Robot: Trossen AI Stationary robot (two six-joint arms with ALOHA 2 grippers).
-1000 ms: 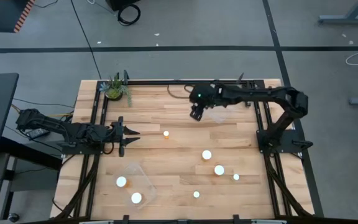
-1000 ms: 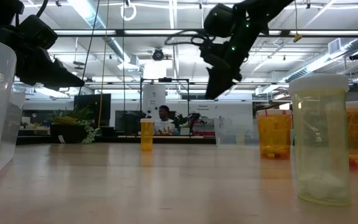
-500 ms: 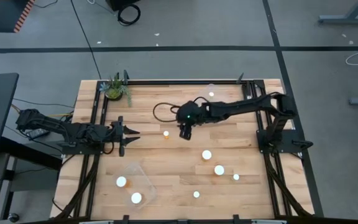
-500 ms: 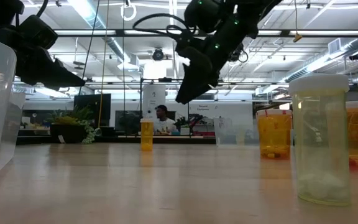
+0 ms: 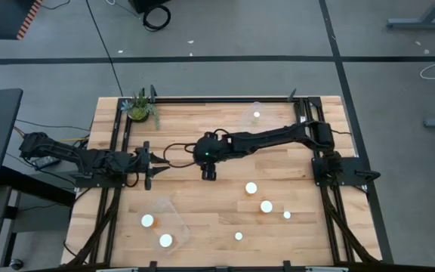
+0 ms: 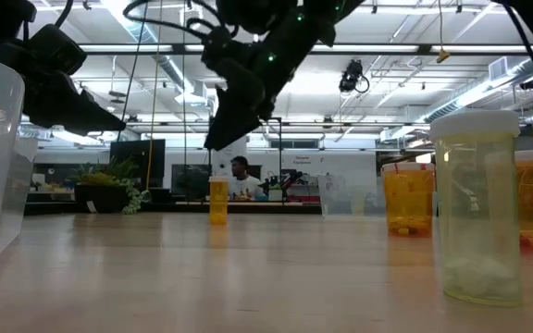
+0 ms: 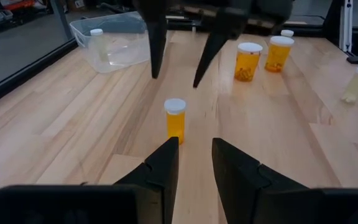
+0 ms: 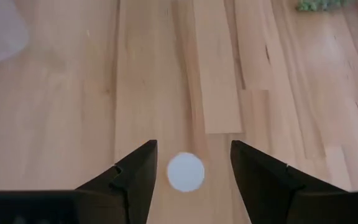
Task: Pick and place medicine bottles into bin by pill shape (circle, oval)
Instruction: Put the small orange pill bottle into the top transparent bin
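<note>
No label or writing is legible on any bottle. The right gripper [image 5: 208,174] hangs above the table centre, fingers apart, over one upright medicine bottle [image 7: 175,121] whose white cap [image 8: 186,172] shows between them. Left gripper [image 5: 159,163], at 9 o'clock of that bottle, fingers slightly apart, holds nothing. Bare wood [image 5: 202,219] surrounds the bottle. Further bottles [image 5: 266,205] stand toward 4 o'clock.

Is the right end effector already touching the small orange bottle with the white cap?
Apart. In the left wrist view, the right end effector hangs open above the orange bottle.
</note>
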